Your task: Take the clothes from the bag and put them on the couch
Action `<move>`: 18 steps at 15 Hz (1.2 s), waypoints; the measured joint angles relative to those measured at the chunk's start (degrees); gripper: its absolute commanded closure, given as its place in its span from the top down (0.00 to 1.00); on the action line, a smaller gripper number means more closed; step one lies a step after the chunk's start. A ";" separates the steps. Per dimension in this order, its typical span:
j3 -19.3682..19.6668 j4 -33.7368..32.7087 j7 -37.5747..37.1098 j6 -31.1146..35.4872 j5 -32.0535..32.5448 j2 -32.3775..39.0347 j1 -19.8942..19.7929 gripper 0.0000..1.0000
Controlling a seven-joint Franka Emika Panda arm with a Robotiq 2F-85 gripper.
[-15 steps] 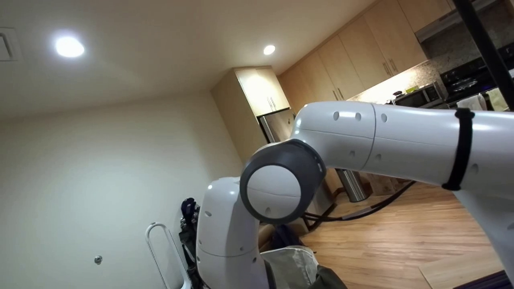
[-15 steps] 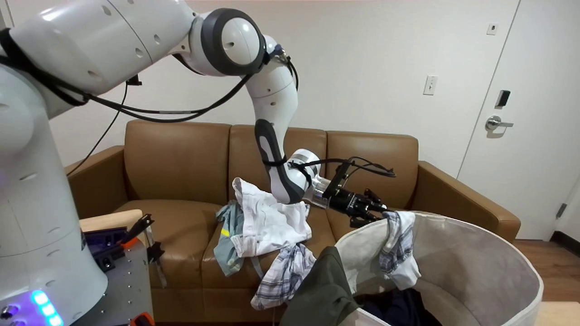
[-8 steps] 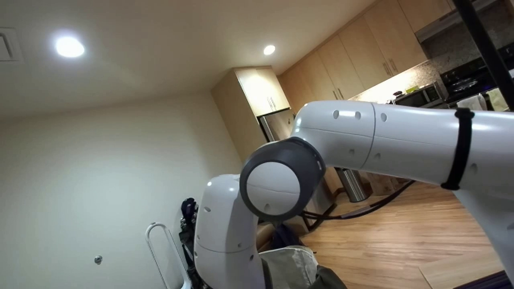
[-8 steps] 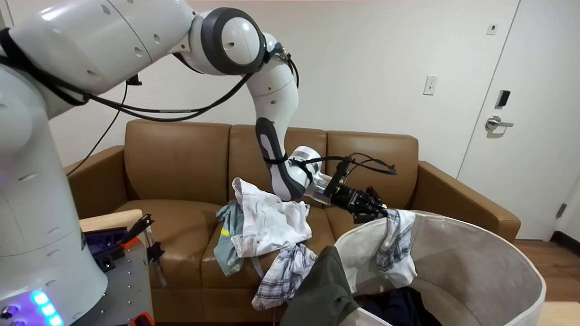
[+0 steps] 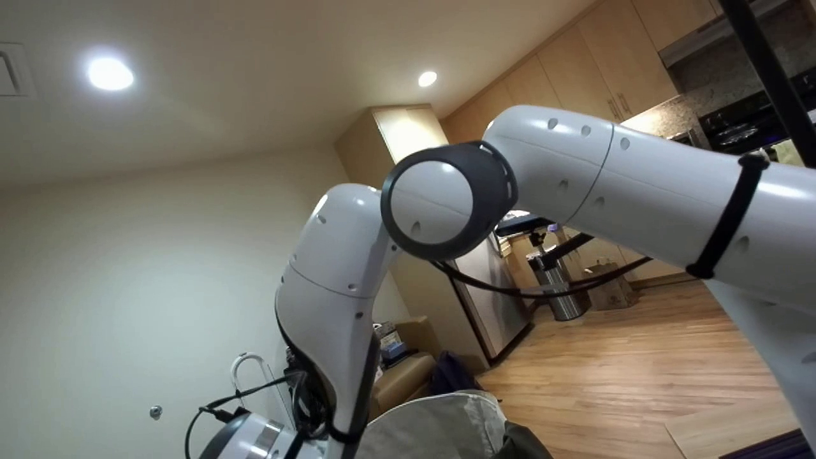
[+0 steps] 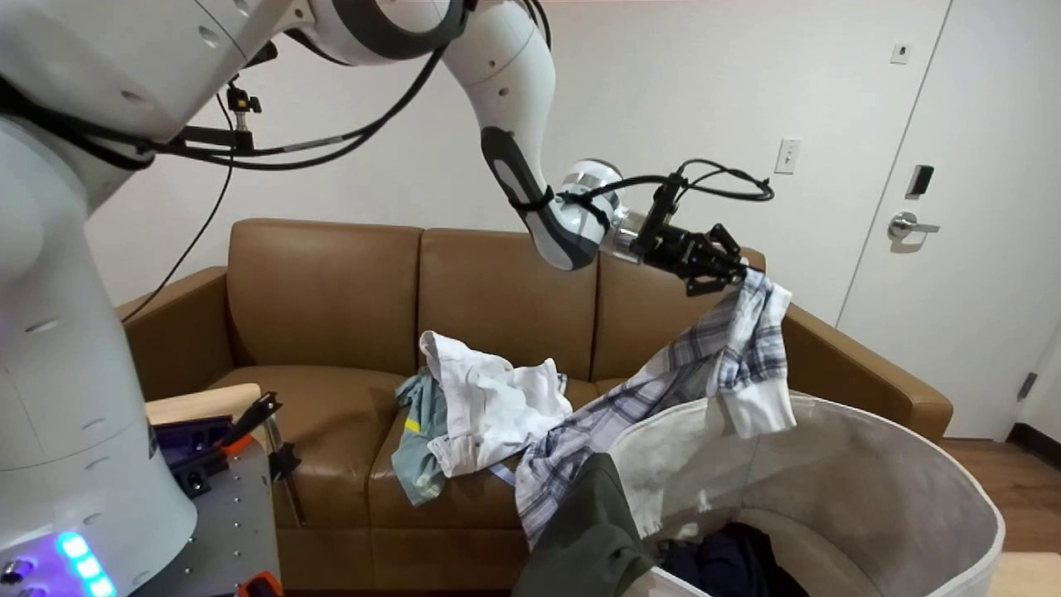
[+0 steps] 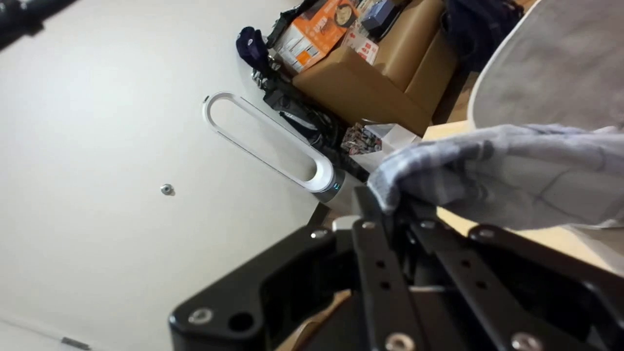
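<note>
Clenched at the tips, the black two-fingered gripper (image 6: 740,269) had hold of a blue-and-white plaid cloth garment (image 6: 750,348) — and the wrist view showed that fabric caught there, running out toward three o'clock. In an exterior view a plain white end hung toward six o'clock, overlapping the far rim of the light grey, soft-sided, round-mouthed bag (image 6: 879,481); a longer stretch slanted toward half past seven, behind that rim, its lower part partly hidden by an olive-green cloth garment (image 6: 593,531) draped over the bag's edge at nine o'clock. The bag stood toward half past five from the gripper, with a dark navy cloth garment (image 6: 738,564) lying low inside, at seven. Over on the brown, leather-look, cushioned couch (image 6: 323,298), at eight o'clock from the gripper, lay a crumpled white cloth garment (image 6: 497,414) — partly covering a grey-green garment (image 6: 423,456) with a yellow patch. The white-and-grey jointed robot arm (image 6: 510,99) slanted in from ten o'clock, in front of the pale wall (image 6: 663,99) and the couch back.
</note>
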State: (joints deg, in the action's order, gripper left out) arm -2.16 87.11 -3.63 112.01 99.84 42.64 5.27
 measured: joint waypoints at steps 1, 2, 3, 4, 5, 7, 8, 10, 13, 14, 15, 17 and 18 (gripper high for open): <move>-0.19 0.14 0.00 0.60 -0.25 -1.44 0.00 0.10; -0.25 0.33 0.00 0.80 -0.36 -2.13 0.00 0.11; -0.22 0.33 0.00 0.80 -0.36 -2.16 0.07 0.11; -0.26 0.26 -0.39 2.36 -1.28 -1.81 -0.08 0.11; -0.34 0.03 -0.80 4.61 -2.24 -1.02 -0.33 0.11; -0.84 -2.88 -1.46 9.91 -2.57 2.40 -0.58 0.11; -1.30 -5.78 -1.47 12.60 -2.40 4.64 -0.32 0.10; -1.90 -12.56 -1.02 16.92 -1.55 8.25 1.35 0.10; -1.87 -21.86 1.96 20.64 -0.07 10.56 5.40 0.10; -1.80 -24.75 3.26 21.87 0.06 10.90 6.79 0.10; -1.73 -27.59 4.49 23.25 0.09 11.20 8.08 0.10; -1.43 -33.25 6.94 26.35 0.09 11.98 10.53 0.10; -1.27 -35.95 8.03 28.14 0.09 12.46 11.60 0.10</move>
State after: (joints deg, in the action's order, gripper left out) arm -3.43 51.16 4.40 140.15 99.93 55.10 16.88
